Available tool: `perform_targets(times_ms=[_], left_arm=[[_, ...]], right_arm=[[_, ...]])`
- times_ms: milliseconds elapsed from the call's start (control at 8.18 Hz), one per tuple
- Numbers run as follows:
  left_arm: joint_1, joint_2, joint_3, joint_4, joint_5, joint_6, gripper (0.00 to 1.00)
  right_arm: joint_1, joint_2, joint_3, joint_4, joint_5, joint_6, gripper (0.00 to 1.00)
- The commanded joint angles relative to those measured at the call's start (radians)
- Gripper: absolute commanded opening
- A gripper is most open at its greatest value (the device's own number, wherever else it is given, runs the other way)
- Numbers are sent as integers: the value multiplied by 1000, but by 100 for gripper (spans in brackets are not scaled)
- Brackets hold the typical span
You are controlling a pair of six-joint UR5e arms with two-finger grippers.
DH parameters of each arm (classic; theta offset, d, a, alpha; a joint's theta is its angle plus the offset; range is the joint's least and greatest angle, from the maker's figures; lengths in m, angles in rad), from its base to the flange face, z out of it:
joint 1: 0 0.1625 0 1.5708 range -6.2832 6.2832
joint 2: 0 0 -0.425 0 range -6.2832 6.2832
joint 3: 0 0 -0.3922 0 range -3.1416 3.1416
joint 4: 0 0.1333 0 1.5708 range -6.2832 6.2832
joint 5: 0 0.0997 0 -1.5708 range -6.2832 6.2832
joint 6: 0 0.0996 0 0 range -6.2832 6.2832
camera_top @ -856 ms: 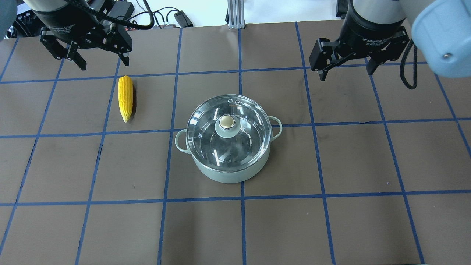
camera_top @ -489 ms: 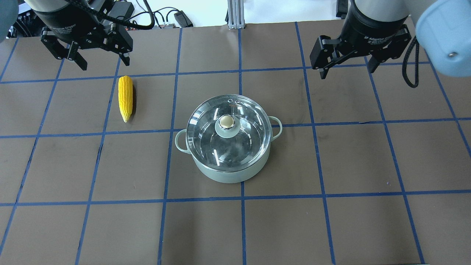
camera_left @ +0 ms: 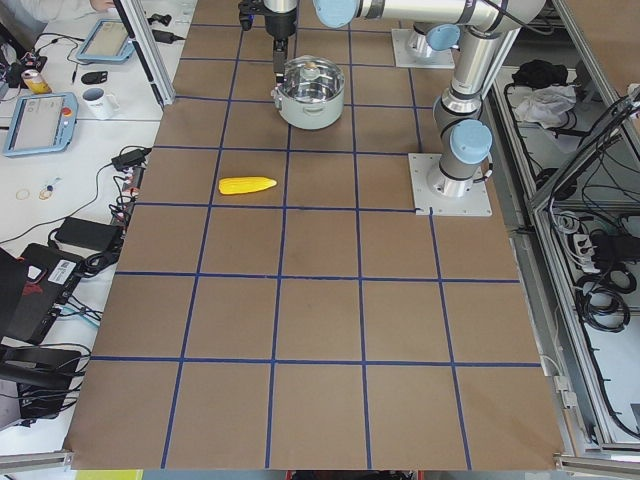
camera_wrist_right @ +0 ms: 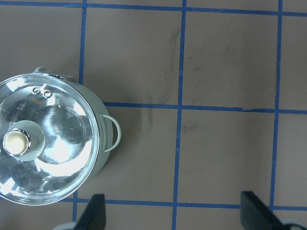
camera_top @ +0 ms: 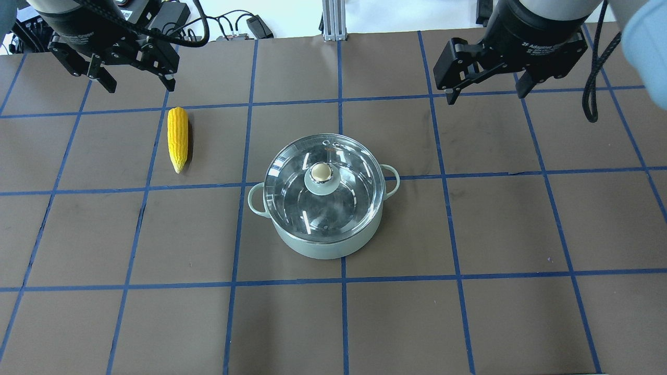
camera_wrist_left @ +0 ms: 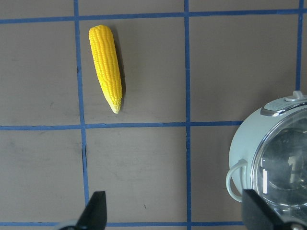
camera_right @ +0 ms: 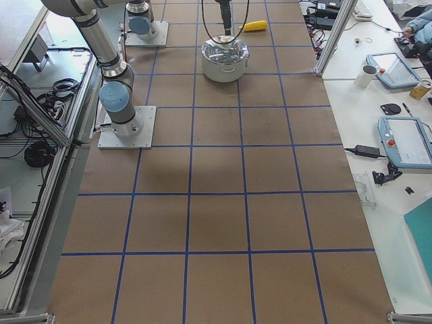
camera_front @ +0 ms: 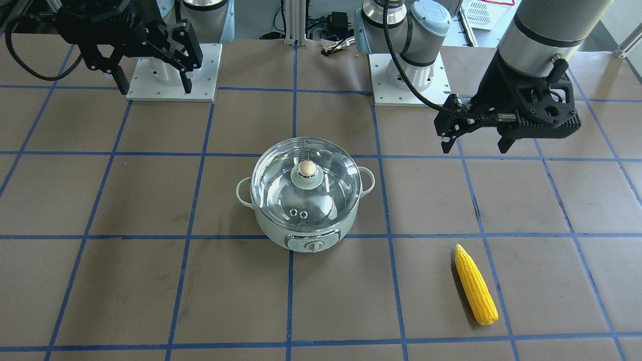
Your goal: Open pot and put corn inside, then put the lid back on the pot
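Pot (camera_top: 325, 249) w/ lid (camera_top: 333, 200), corn (camera_top: 177, 138) apart

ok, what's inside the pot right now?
Through the lid, the pot shows only bare steel interior; no contents seen. The lid's opaque centre covers a patch of the floor. Corn lies on the table, apart.

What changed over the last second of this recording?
The left gripper and the right gripper each drifted slightly toward the top of the overhead view, both open and empty. The corn, the pot and the lid on it stayed put.
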Motion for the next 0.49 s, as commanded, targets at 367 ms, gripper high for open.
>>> perform_targets(times_ms=[367], left_arm=[[156, -199, -25, 227, -3, -6, 100]], right_arm=[[-2, -134, -7, 46, -104, 17, 100]])
